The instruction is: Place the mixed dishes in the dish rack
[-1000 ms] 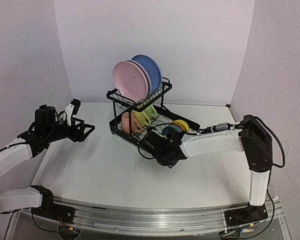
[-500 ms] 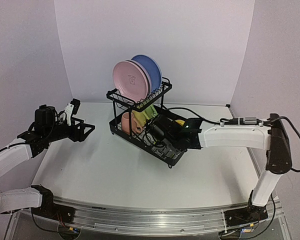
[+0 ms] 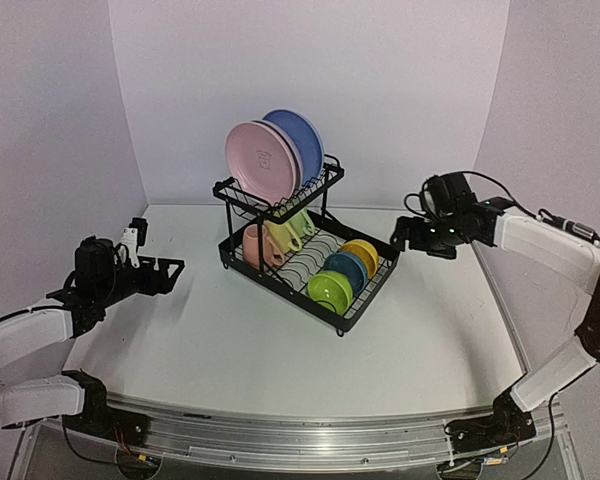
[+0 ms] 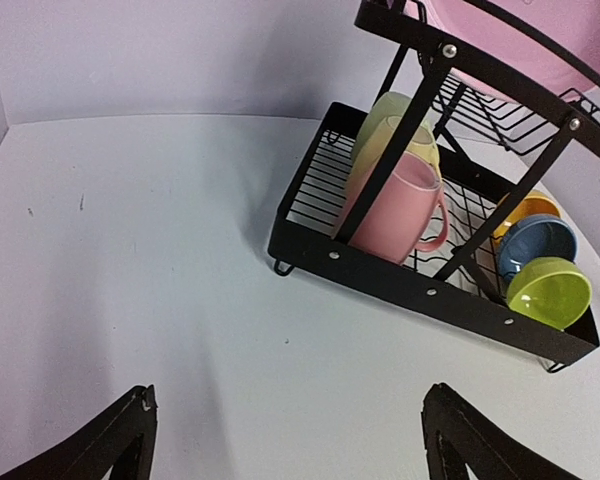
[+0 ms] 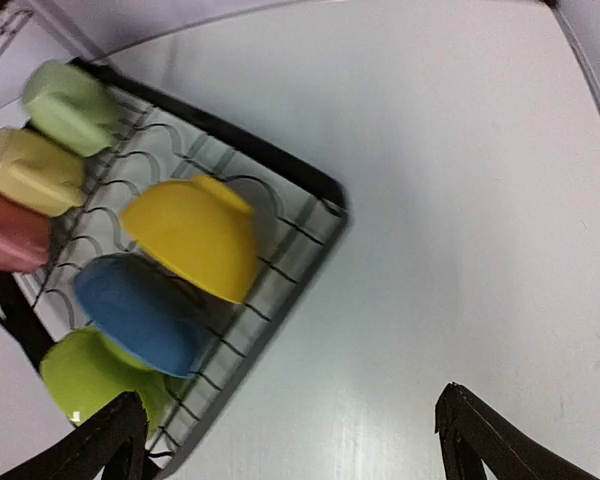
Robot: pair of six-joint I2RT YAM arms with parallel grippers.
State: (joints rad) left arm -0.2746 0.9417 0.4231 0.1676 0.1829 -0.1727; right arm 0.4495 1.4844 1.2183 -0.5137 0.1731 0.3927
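Over the white table [image 3: 230, 340], my left gripper [image 4: 290, 391] and right gripper [image 5: 290, 393] hang open. Black wire rack [image 4: 427, 290]: plates [image 3: 265, 158] top, mugs [image 4: 395, 205], bowls [image 3: 330, 290] below.

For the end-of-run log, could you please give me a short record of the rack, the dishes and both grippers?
dish rack: black, two tiers
upper shelf: pink plate in front, blue plate behind, upright
lower tray: three mugs, lime bowl, blue bowl, yellow bowl
left gripper: open, empty, off the rack
right gripper: open, empty, off the rack
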